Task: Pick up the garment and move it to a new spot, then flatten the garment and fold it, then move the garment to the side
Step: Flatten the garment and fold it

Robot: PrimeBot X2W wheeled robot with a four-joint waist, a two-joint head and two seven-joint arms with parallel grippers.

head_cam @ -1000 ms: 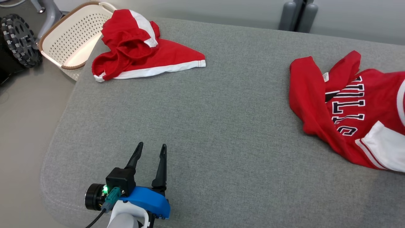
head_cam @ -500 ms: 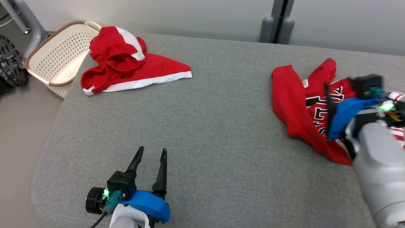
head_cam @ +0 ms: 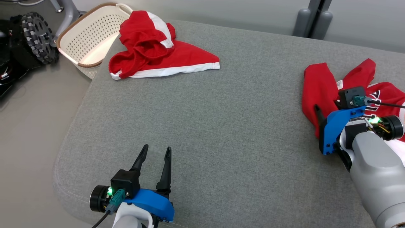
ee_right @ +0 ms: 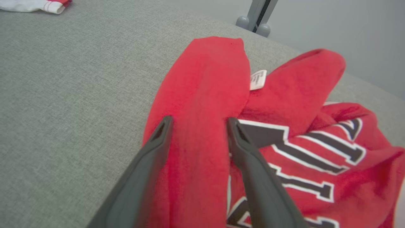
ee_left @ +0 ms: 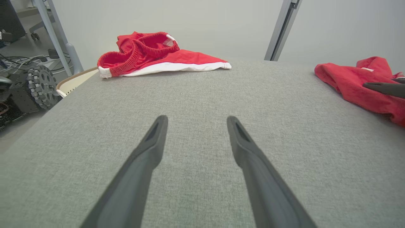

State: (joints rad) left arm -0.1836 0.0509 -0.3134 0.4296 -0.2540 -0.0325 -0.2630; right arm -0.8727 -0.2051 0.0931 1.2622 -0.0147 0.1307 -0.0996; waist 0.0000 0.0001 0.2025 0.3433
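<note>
Right gripper (ee_right: pixel 197 122) low over jersey (ee_right: pixel 202 79) — fingers apart, either side of red fold, fold running along fingers; left gripper (head_cam: pixel 157 150) apart over cushion (head_cam: pixel 221 126).

We see a perforated white basket (head_cam: pixel 85 44) with a brown rim on the floor, well ahead and left of our left claw (head_cam: pixel 157 147). A knobbly black wheel (head_cam: pixel 39 38) sits further left. Grey posts (head_cam: pixel 311 23) stand far ahead, rightward.

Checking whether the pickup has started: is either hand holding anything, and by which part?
Nothing is held. The right hand stands open astride a red fold of the jersey, not closed on it; the left hand is open above the grey cushion.
</note>
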